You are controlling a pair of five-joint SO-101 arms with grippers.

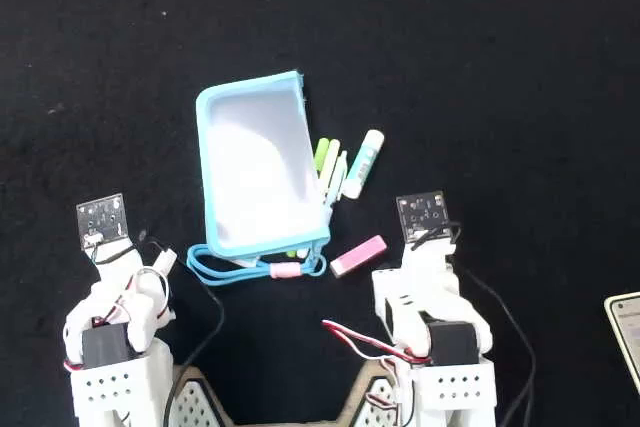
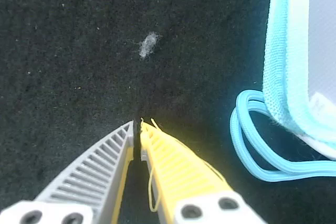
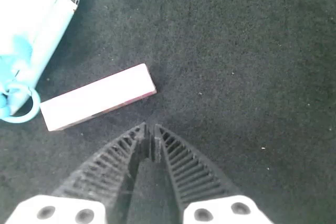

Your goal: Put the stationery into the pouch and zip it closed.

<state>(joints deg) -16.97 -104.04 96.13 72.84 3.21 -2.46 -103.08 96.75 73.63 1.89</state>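
The pink eraser (image 1: 358, 256) lay just beside the right gripper (image 3: 152, 139) (jaws closed, empty), at its ten o'clock, long axis pointing two o'clock.

pens (image 1: 331, 161) right of the pouch (image 1: 255, 172), eraser (image 1: 358, 256) before them

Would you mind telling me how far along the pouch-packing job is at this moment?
Nothing looks done yet. The pink eraser, the glue stick and the pens lie on the table beside the pouch. Nothing is in hand: the left gripper and right gripper are shut and empty. Left to do: loading every item, then zipping.
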